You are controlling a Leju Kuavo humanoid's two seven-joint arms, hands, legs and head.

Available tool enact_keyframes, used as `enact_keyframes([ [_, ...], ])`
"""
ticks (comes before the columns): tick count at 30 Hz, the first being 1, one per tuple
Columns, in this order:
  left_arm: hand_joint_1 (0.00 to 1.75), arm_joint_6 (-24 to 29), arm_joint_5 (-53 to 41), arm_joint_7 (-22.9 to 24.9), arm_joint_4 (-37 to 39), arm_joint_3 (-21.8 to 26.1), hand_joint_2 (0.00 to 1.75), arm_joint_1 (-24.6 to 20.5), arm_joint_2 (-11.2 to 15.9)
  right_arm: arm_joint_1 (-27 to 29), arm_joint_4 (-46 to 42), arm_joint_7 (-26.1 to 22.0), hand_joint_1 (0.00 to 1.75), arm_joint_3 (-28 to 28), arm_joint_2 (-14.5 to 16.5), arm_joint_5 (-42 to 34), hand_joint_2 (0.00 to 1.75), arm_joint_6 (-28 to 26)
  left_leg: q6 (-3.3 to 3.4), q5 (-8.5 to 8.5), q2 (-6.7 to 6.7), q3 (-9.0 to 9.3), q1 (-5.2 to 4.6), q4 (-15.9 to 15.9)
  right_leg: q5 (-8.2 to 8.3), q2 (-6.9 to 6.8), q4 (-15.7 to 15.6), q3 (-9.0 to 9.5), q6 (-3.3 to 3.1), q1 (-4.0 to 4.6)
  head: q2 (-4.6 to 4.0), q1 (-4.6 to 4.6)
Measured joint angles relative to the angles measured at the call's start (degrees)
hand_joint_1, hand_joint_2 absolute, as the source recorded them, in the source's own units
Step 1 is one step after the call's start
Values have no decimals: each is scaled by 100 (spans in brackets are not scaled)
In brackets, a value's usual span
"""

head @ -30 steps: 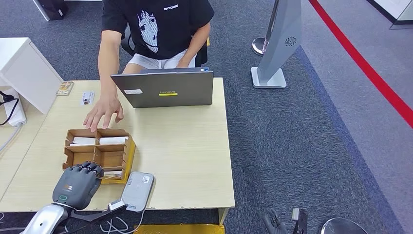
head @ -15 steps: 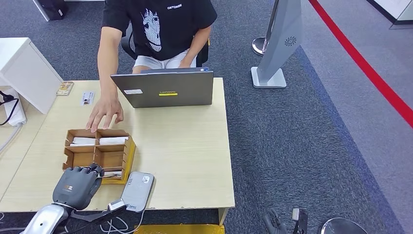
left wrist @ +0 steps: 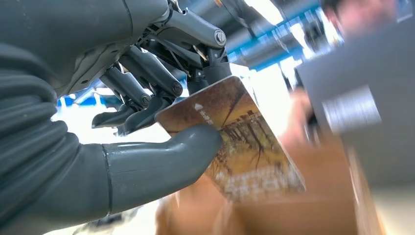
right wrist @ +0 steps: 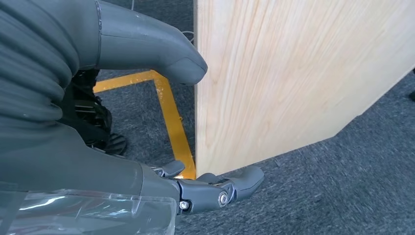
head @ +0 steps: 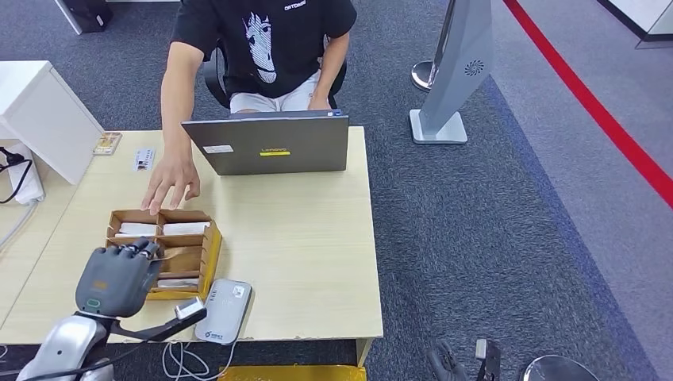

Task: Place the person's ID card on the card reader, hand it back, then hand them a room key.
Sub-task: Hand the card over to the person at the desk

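Note:
My left hand hovers over the near half of the cardboard card box. Close up, the left hand pinches a brown picture-printed room key card between its thumb and fingers. The grey card reader lies at the table's near edge, just right of that hand. A small white card lies flat near the table's far left. The person's hand rests spread on the table beside the box's far edge. My right hand hangs beside the table's edge with its fingers apart and nothing in it.
An open grey laptop stands at the far edge in front of the seated person. A white cabinet sits at the far left, with another small card beside it. White cards lie in the box's far compartments. A cable hangs below the reader.
My left hand has risen and moved away from me over the box, with the card in its pinch. The person has shifted slightly to the right; their hand stays by the box.

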Motion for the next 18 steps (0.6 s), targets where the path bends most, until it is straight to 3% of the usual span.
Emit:
enact_keyframes([
  [5, 175, -566, 405, 136, -263, 374, 175, -1186, -7, -71, 0, 150, 0, 16, 1, 144, 175, -11, -7, 18, -4, -6, 2, -1, 19, -3, 1, -2, -4, 3, 0, 0],
  [8, 175, -624, 478, 68, -241, 664, 175, -1746, 0, -134, 1, 189, 0, 40, 3, 175, 175, -30, -11, 21, 4, -1, 2, -2, 25, 4, 3, -3, -10, 3, 0, -1],
  [18, 175, -532, 400, -13, -227, 931, 175, -1928, -29, -171, 6, 202, 0, 56, 16, 179, 175, -25, -11, 21, 4, -3, 2, -2, 24, 6, 2, -6, -8, 3, 0, 2],
])
